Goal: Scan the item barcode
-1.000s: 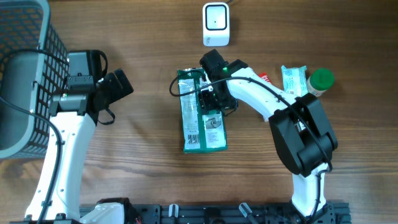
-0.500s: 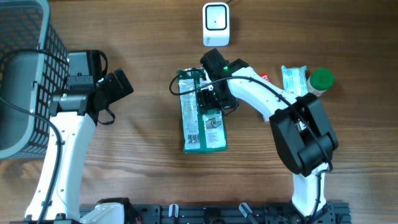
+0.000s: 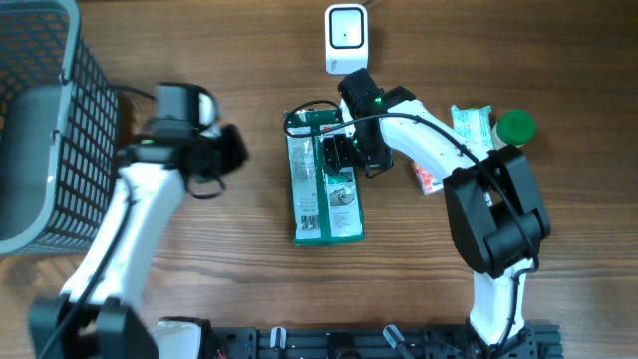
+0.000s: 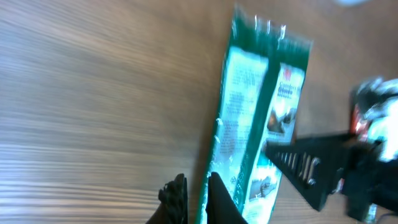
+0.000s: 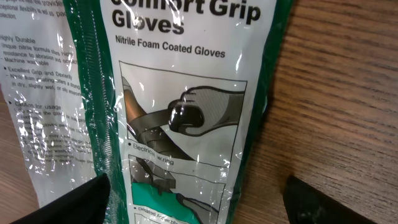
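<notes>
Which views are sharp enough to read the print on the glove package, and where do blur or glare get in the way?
Left wrist: motion-blurred, glove package smeared, print unreadable. Right wrist: sharp, lettering legible, with small glare spots on it. Overhead: evenly lit and sharp at the package, but the print is too small to read.

The bench [image 3: 229, 239] was brown wood, fine-grained, with a dull sheen. The glove packet [image 5: 186, 93] was thin plastic film, glossy and crinkled, throwing white glare. The basket [image 3: 85, 110] at the bench's left edge was matt grey mesh. The scanner [image 3: 346, 38] had a smooth white plastic shell.
</notes>
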Tool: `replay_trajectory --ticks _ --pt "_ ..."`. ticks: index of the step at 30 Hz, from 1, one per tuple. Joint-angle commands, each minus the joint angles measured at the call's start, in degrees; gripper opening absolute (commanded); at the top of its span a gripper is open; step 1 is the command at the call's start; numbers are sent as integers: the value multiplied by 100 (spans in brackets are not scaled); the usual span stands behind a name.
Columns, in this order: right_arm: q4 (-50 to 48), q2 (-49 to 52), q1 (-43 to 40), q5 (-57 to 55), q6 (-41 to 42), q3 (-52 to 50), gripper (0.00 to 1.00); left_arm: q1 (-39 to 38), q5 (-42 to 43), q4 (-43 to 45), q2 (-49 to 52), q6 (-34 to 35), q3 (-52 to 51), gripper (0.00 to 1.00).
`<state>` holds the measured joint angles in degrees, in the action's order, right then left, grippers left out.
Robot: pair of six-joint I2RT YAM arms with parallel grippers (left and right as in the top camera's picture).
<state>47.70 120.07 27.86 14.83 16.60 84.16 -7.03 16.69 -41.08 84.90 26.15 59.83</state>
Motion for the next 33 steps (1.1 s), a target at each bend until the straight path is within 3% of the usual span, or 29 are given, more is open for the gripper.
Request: replay_trajectory --ticks 1,10,20,33 --pt "57 -66 -83 162 -55 31 91 -728 382 461 634 518 -354 4" --pt "295 -66 -472 1196 -730 26 91 -1591 -31 1329 1814 1388 -354 4" --pt "334 -61 -890 2076 -1261 9 91 -1587 -68 1322 2011 1399 -297 4" --pt "341 -59 -898 2256 -1471 9 90 -1585 -317 378 1805 1309 267 4"
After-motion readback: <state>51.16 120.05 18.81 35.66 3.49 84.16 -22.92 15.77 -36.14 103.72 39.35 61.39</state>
